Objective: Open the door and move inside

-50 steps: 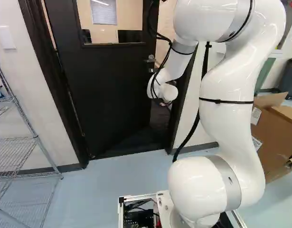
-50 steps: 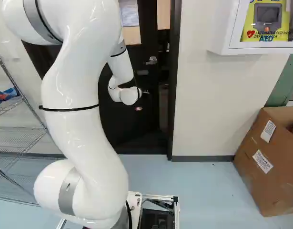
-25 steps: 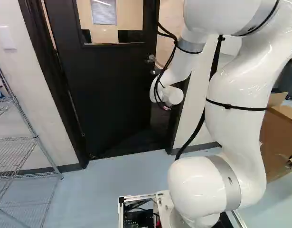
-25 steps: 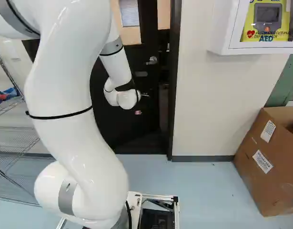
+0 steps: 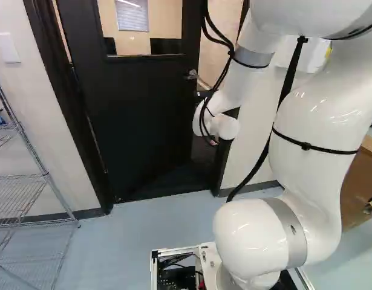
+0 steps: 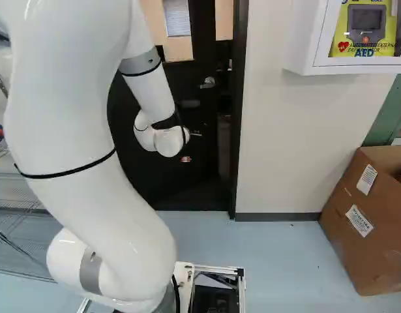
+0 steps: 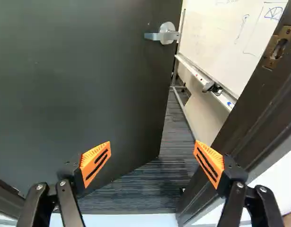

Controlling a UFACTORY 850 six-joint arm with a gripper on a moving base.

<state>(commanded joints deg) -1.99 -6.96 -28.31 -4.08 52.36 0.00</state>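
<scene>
Wrist view: gripper (image 6: 190,149) spread wide, blk door (image 7: 88,94) ajar ahead w/ lever hndl (image 7: 167,34)

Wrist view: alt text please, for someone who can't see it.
Dark door standing ajar, its lever handle ahead of the open, empty gripper; through the gap beside the door frame, a whiteboard with marker drawings and dark striped floor.

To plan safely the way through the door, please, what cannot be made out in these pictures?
- Room behind the door: mostly hidden by it, wrist view.
- Arm: top cut off by upper edge, left base view.
- Carton: right part cut off by edge, right base view.
</scene>
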